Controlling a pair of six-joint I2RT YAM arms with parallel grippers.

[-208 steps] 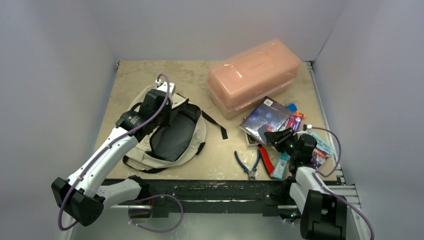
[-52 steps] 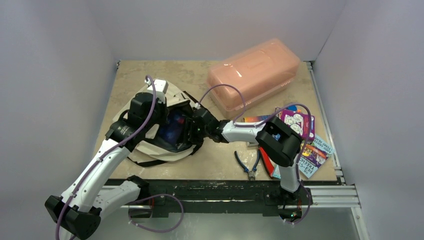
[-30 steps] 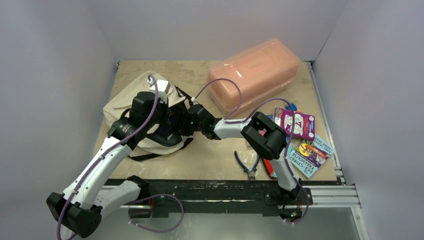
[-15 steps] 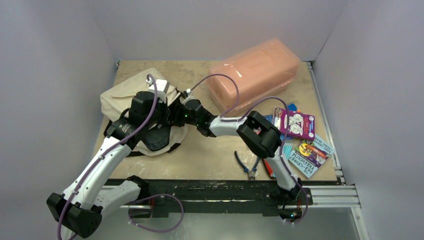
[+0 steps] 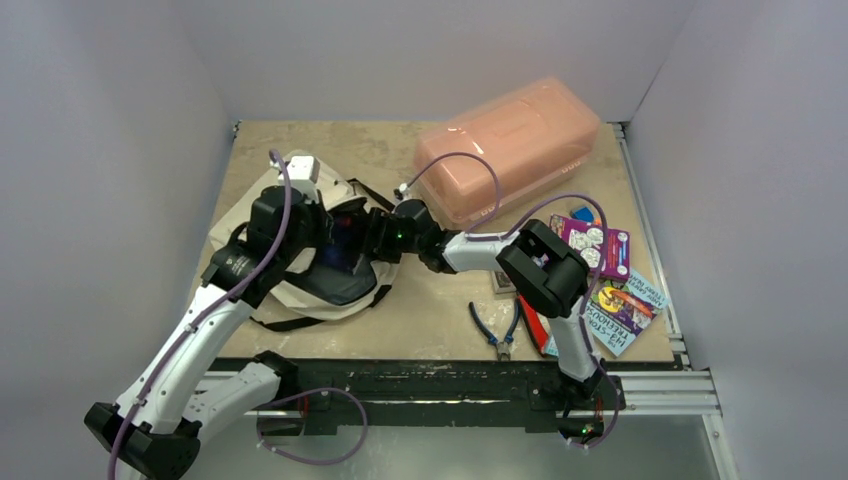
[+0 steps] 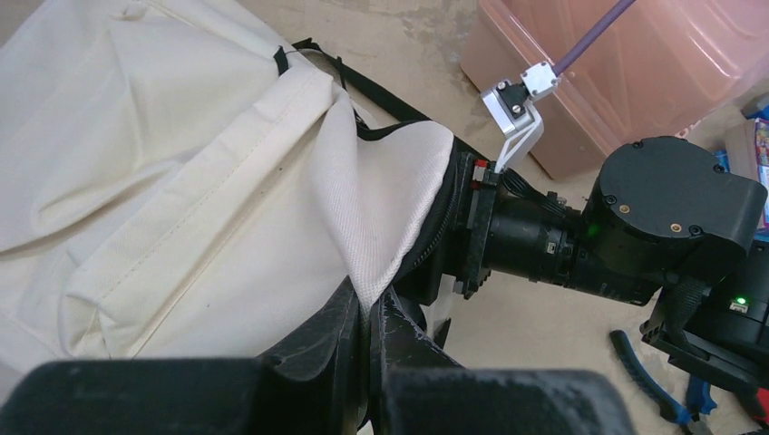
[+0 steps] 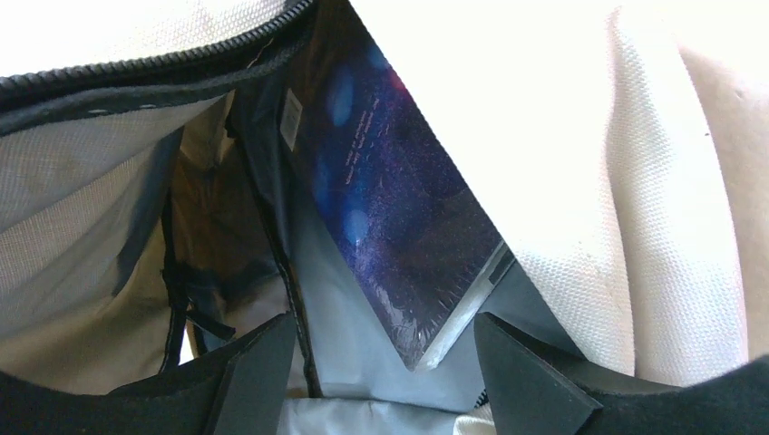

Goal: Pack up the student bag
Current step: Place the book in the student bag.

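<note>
The cream student bag lies at the left of the table with its black zip mouth open. My left gripper is shut on the cream edge of the bag's mouth and holds it up. My right gripper is open at the bag's mouth, its jaws spread wide and empty. A dark blue starry book lies inside the bag just ahead of the right fingers, one corner pointing between them without touching. The book shows as a dark blue patch in the top view.
A translucent pink plastic box stands at the back right of the bag. Blue-handled pliers, colourful booklets and small packets lie at the right front. Black bag straps trail on the table.
The right arm carried the starry book from the right pile into the bag and let it go. In the last half second the right gripper drew back slightly and the bag settled flatter.
</note>
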